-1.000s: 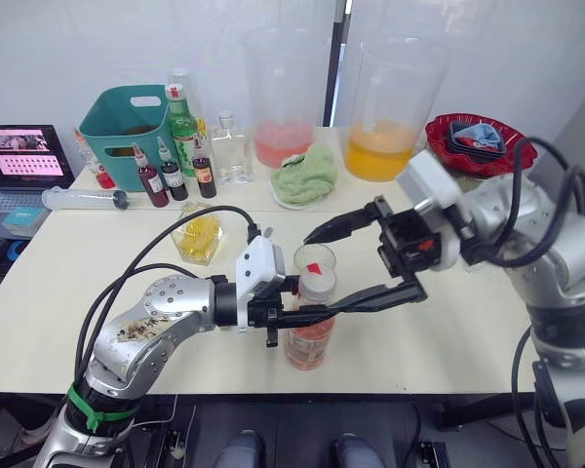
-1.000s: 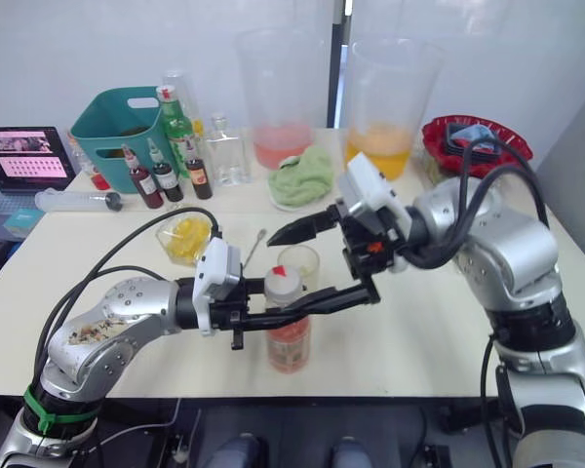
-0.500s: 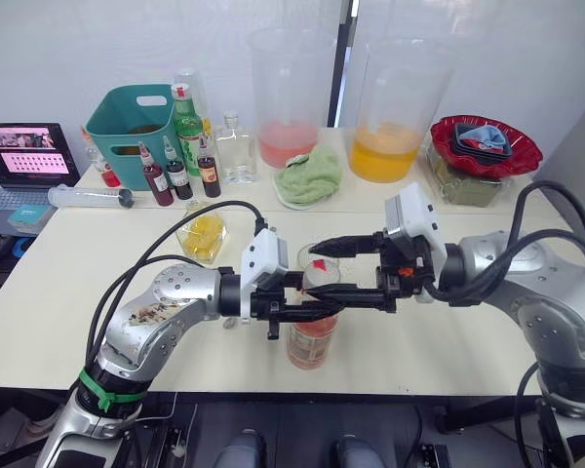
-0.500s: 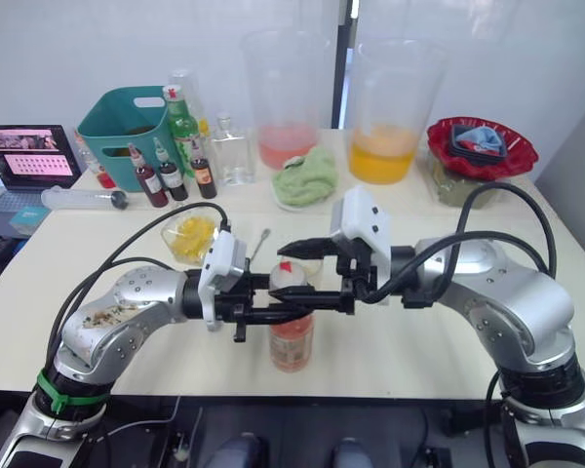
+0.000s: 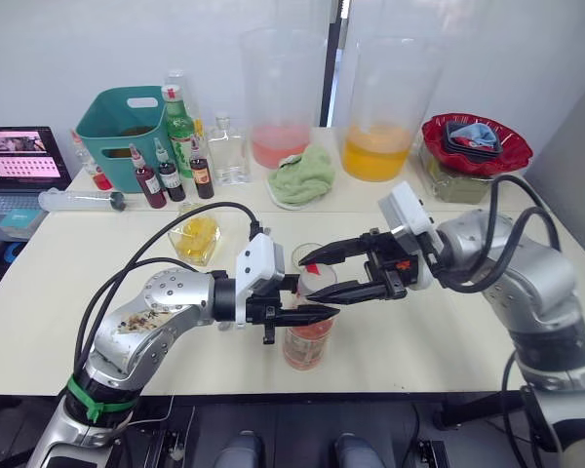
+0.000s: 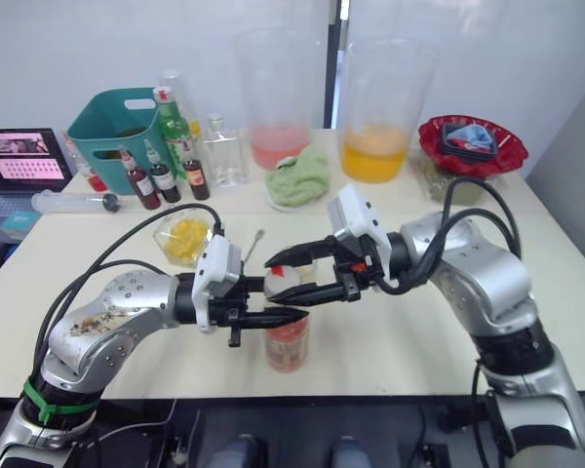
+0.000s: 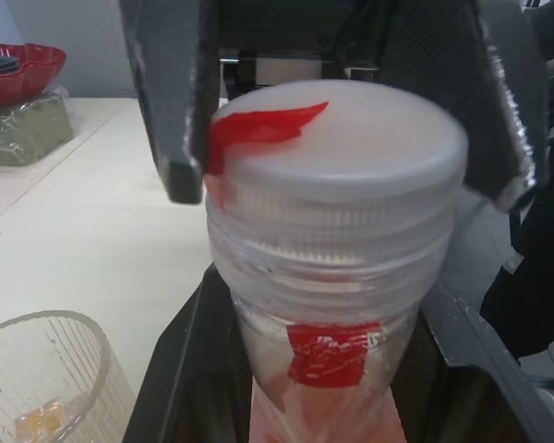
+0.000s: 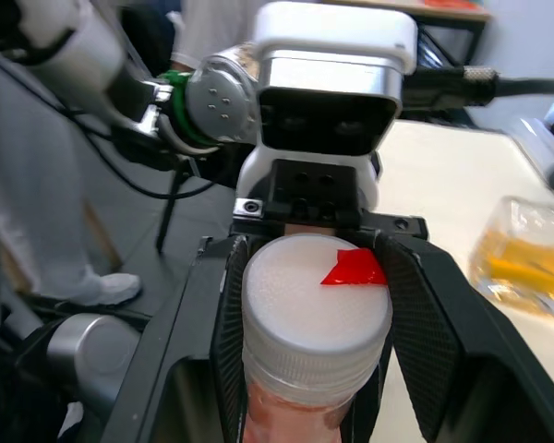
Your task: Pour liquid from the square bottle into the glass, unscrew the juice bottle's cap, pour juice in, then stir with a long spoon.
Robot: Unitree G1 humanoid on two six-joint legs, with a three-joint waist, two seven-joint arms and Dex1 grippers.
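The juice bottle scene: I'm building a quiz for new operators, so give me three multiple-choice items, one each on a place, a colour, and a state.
1. Where is the square bottle?
A. On the table to the robot's left of the juice bottle
B. Inside the teal basket
C. In the right gripper

2. What colour is the tab on the juice bottle's cap?
A. Blue
B. Red
C. Green

3. What is the state of the cap?
A. Lying on the table
B. On the juice bottle, with the right gripper around it
C. Dropped in the glass

Answers:
1 A, it stands on the table beside the left arm.
2 B, both wrist views show a red tab.
3 B, the left gripper clamps the neck while the right gripper's fingers flank the cap.
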